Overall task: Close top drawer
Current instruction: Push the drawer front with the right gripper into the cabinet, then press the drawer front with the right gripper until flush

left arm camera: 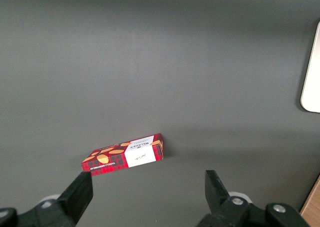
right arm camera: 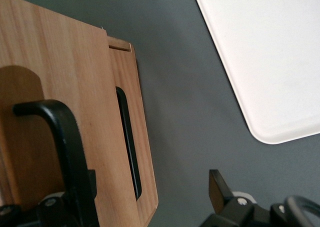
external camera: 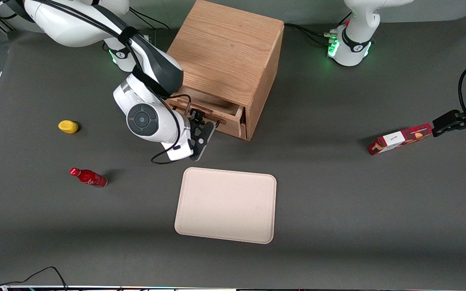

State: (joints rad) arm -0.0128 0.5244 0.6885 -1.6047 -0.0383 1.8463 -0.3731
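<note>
Half-hidden top drawer (external camera: 217, 111) partly pulled out, spread pincer (external camera: 204, 128) before its front, arm masking one end.

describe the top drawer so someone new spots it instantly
Find the oak cabinet at the table's middle. The top drawer juts partly open from its front, above the lower drawer front. The right arm's end effector sits at its black bar handle, fingers open.

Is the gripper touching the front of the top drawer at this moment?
Cannot tell. In the front view the gripper overlaps the top drawer, and the right wrist view shows one finger before the wood, with neither contact nor gap plain.
</note>
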